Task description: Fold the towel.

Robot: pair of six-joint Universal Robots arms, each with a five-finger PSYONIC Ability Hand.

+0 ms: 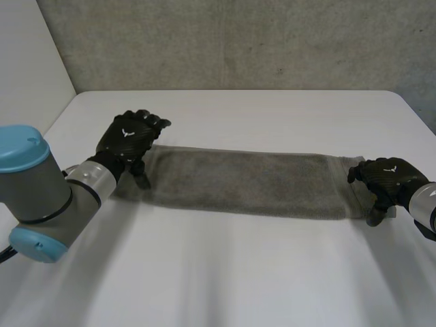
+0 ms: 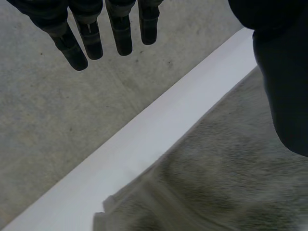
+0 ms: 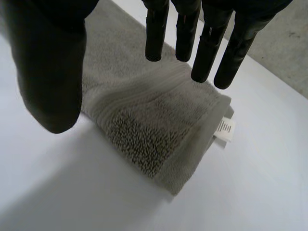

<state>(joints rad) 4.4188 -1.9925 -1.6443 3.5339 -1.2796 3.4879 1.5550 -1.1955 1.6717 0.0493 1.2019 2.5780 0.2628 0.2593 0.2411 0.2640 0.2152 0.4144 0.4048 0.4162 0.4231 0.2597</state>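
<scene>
Lying flat as a long narrow strip across the middle of the white table (image 1: 238, 272), the grey towel (image 1: 245, 182) runs from one hand to the other. It is terry cloth with a thick pile, so it is surely soft and light and has no stiffness. It will sag wherever it is not supported, and the pile probably gives good friction against the fingers. At the end by the right hand the cloth looks like more than one layer, with a woven band and a small white label (image 3: 224, 129) at the corner.

The right hand (image 1: 385, 176) is over this short end. Its fingers (image 3: 156, 33) are straight and spread from the thumb, and they hold nothing. The left hand (image 1: 129, 139) is at the opposite short end, near the far corner, also with straight fingers and no cloth between them.

A good hold would be a pinch at the two corners of one short end, taking all layers together, so that the end can be carried over to the other without the layers slipping apart.
</scene>
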